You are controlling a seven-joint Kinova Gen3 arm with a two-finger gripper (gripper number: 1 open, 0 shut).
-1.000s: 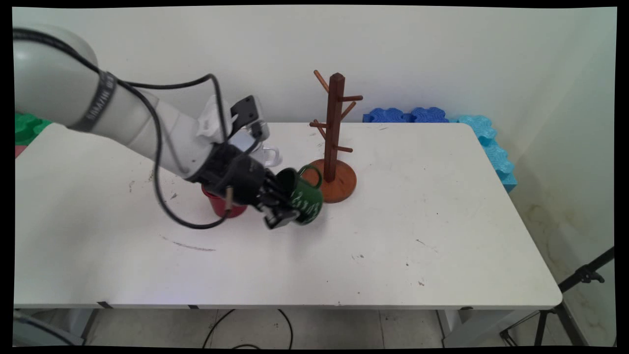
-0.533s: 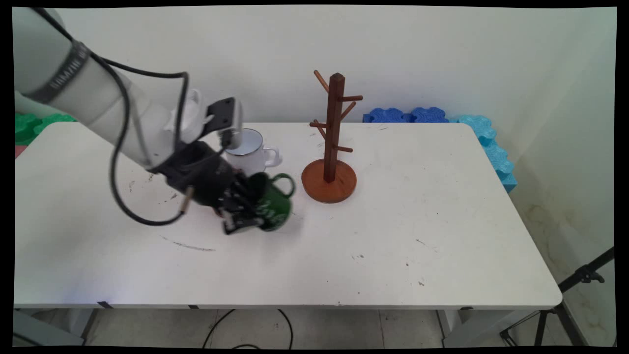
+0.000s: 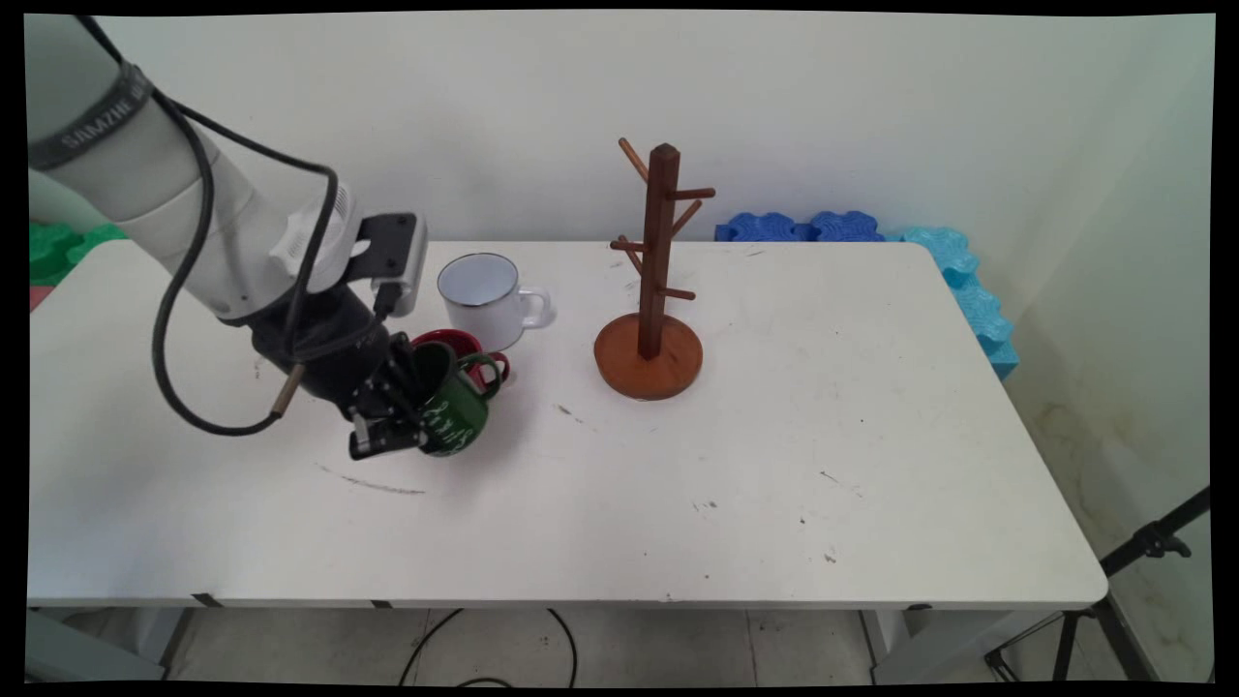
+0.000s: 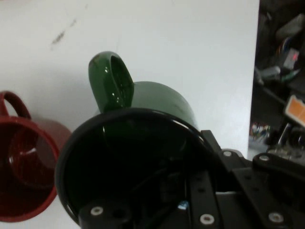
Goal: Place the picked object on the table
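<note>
My gripper (image 3: 392,421) is shut on the rim of a green mug (image 3: 453,414), which it holds tilted just above the left middle of the table (image 3: 774,465). In the hand view the green mug (image 4: 143,143) fills the centre, its handle pointing up, with one finger inside its dark mouth and one outside the wall. A red mug (image 3: 455,342) stands right behind it, seen again as the red mug (image 4: 24,171) at the left of the hand view. Further back a white enamel mug (image 3: 484,295) stands upright.
A brown wooden mug tree (image 3: 653,290) with bare pegs stands on its round base near the table's middle back. Blue foam blocks (image 3: 871,237) lie past the far right edge, green ones (image 3: 58,247) at the far left. A tripod leg (image 3: 1133,571) rises at the lower right.
The arm has carried the green mug leftward, away from the mug tree's base, by a small part of the table's width. The white and red mugs came out from behind the arm.
</note>
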